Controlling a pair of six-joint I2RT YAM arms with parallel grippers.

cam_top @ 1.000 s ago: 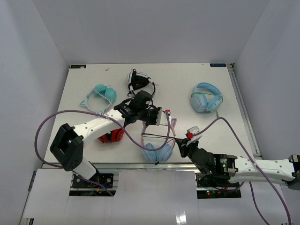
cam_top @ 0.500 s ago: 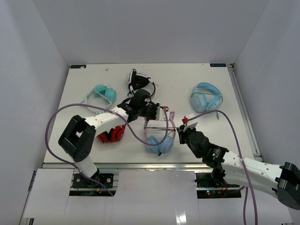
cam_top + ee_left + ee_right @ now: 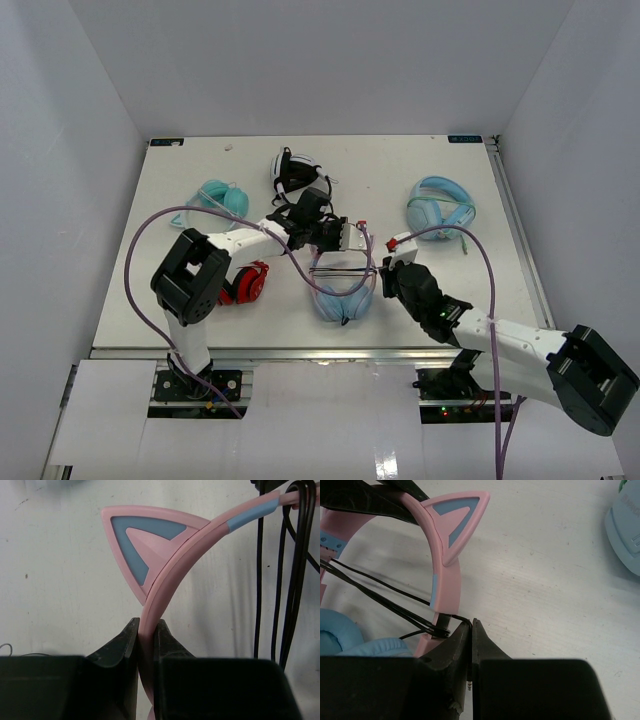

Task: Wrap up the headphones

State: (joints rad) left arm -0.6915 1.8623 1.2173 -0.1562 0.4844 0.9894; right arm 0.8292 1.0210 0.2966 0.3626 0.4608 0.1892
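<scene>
The left end effector (image 3: pixel 146 630) is clamped shut on the pink headband (image 3: pixel 170 580) of the headphones (image 3: pixel 343 298), at the counter's (image 3: pixel 420 170) front middle (probably to steady them). The right end effector (image 3: pixel 471 630), also closed, pinches the black cable (image 3: pixel 294 580), apparently to tension its loops across the band.

"Any writing I can read from overhead?"

"Hardly. A dark sticker (image 3: pixel 165 142) sits at the far left corner of my table (image 3: pixel 400 170), and a second dark sticker (image 3: pixel 465 139) at the far right corner. Both carry print, but it is too small for me to make out."

"And through my wrist cameras?"

"My right one catches a light blue ear cup (image 3: pixel 626 535) at the frame's edge, with a faint raised outline on it, but no letters I can tell. My left one gives me nothing legible."
</scene>
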